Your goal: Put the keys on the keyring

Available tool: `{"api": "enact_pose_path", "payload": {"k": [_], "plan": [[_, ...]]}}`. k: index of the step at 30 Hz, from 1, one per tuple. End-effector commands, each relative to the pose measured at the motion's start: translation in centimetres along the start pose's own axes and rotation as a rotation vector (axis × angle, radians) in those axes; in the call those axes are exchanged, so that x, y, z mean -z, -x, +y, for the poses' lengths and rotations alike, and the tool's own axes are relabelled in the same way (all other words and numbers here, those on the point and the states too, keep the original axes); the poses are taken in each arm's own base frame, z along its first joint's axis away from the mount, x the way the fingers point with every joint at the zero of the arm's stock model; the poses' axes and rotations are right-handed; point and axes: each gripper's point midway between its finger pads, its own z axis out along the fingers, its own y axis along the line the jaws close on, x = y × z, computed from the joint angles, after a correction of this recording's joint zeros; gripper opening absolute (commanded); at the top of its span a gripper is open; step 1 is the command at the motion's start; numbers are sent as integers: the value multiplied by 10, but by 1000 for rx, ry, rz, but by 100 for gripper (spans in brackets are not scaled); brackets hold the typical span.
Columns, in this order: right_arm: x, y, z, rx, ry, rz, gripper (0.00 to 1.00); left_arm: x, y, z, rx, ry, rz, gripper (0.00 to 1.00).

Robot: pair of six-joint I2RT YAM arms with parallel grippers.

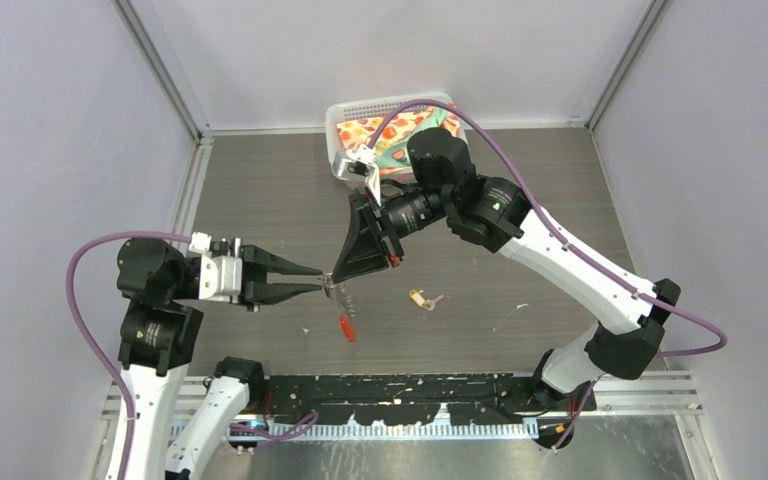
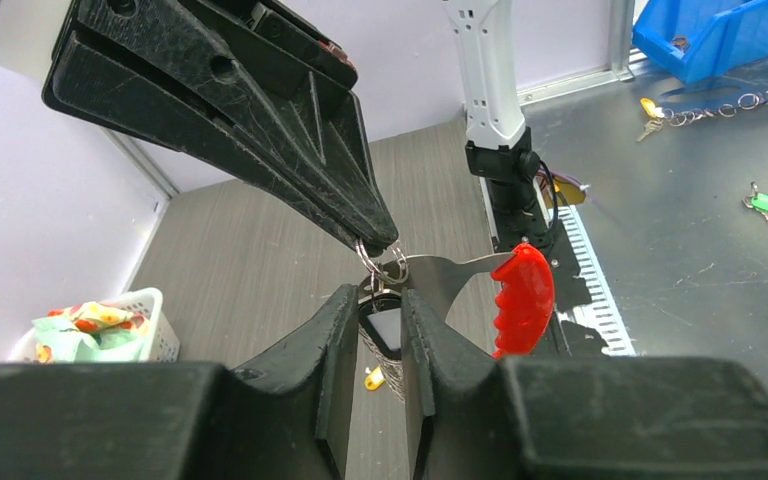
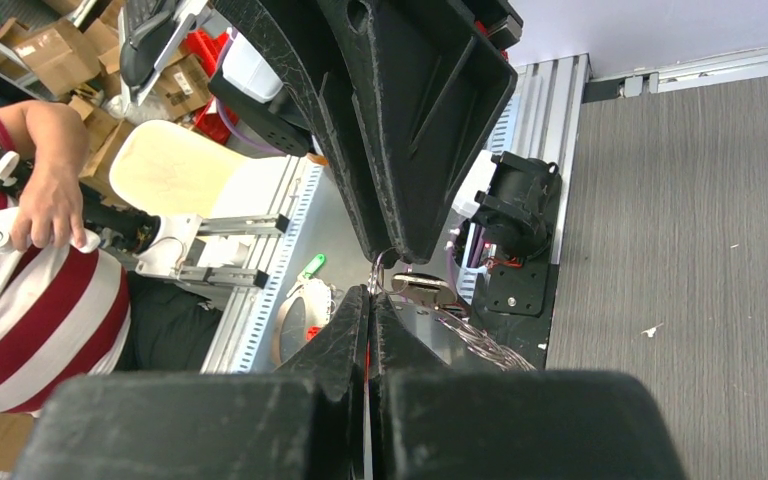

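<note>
Brass key point(image 1: 419, 298) loose on table point(image 1: 520, 200), unthreaded | keyring point(image 1: 345, 322) hangs mid-air, my right gripper point(image 1: 333, 279) pinched shut on it | left gripper point(image 1: 320, 280) flanks metal loop point(image 2: 383, 332) at ring, I can't tell if clamped | no key confirmed on

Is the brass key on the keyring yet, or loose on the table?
Loose. The brass key lies on the table, apart from the keyring pinched by the right fingers.
</note>
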Motion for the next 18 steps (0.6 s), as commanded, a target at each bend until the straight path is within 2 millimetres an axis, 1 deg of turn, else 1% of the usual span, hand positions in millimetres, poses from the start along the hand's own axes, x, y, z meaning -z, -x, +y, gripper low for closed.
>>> {"api": "enact_pose_path", "payload": {"k": [1,6,9,13,18], "plan": [[3,17,13,59,31,-30,1,-1,3,-2,-7,-32,-9,21],[1,20,12,69,31,-35,1,-1,1,-6,5,-58,-11,10],[0,21,11,70,32,-37,1,-1,-1,-7,12,-65,-12,1],[2,27,9,94,-4,-73,1,-1,-2,-9,7,-66,-12,0],[7,35,2,131,-84,-148,1,0,-4,-10,-23,-52,-12,0]]}}
